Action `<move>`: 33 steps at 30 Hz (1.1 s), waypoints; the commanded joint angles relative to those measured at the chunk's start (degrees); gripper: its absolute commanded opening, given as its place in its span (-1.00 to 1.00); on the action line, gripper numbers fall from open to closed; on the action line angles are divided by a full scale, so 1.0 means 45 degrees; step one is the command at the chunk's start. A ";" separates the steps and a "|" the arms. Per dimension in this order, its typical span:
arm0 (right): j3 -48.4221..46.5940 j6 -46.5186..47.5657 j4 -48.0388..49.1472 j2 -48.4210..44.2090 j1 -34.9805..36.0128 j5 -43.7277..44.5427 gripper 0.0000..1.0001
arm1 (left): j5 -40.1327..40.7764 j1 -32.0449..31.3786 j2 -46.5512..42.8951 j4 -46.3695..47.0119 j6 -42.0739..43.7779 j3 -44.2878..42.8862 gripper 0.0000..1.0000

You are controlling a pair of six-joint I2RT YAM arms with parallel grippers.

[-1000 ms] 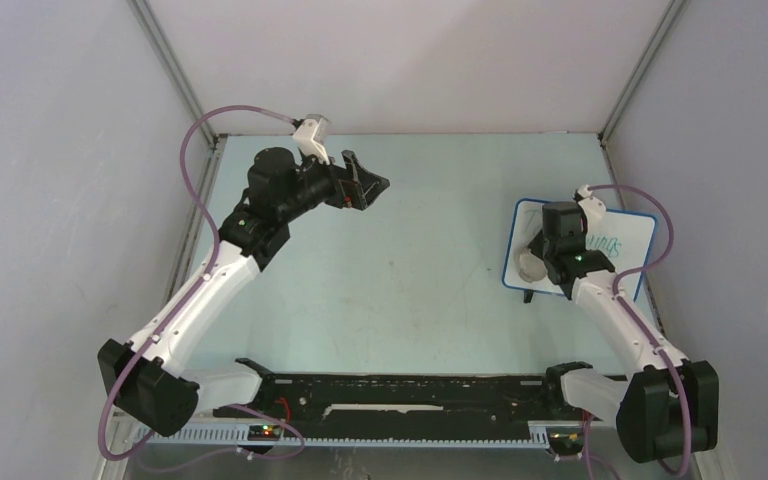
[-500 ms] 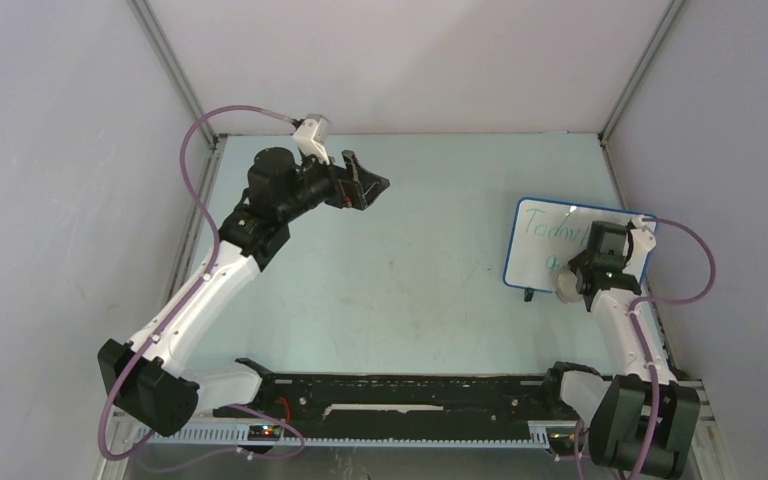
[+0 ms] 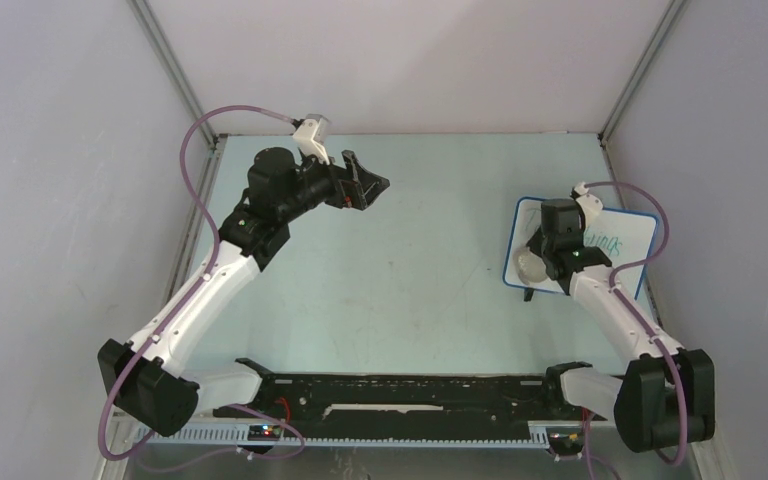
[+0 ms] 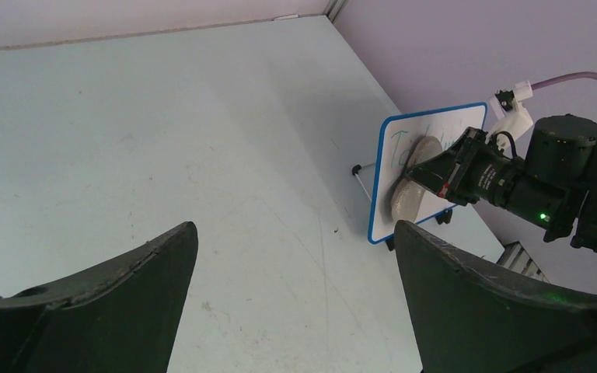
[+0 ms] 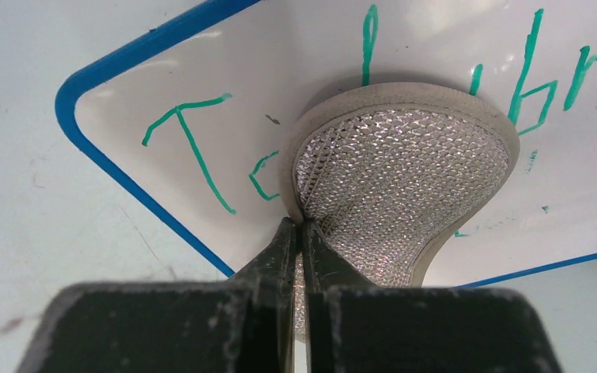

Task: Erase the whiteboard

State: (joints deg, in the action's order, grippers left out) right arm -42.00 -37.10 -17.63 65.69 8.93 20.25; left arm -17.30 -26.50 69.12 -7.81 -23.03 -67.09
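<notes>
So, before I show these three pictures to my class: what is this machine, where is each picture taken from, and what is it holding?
It is two robot arms bolted at the near edge of a table. One picture looks down from above and behind the arms. The other two come from a small camera on each wrist. The left claw hangs open above the table, holding nothing. The right claw is shut on a grey-beige sponge pad, which is pressed against a blue-rimmed whiteboard bearing green writing.
</notes>
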 commanded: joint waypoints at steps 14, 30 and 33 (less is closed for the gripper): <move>0.1734 0.0606 0.0025 -0.2110 -0.4195 -0.1099 -1.00 | -0.0235 -0.0068 -0.0144 0.0454 -0.0058 0.0338 0.97; 0.0288 -0.0628 0.1149 0.0350 0.0678 -0.0564 -1.00 | -0.0080 -0.0068 -0.0095 0.0408 0.0038 0.0358 0.97; 0.0095 -0.0687 0.1000 0.0569 0.0888 -0.0289 -1.00 | -0.0062 -0.0068 -0.0094 0.0361 0.0058 0.0339 0.97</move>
State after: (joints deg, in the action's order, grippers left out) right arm -38.37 -37.85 -16.32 66.72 11.03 17.30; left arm -17.30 -26.50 69.12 -7.81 -23.03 -67.09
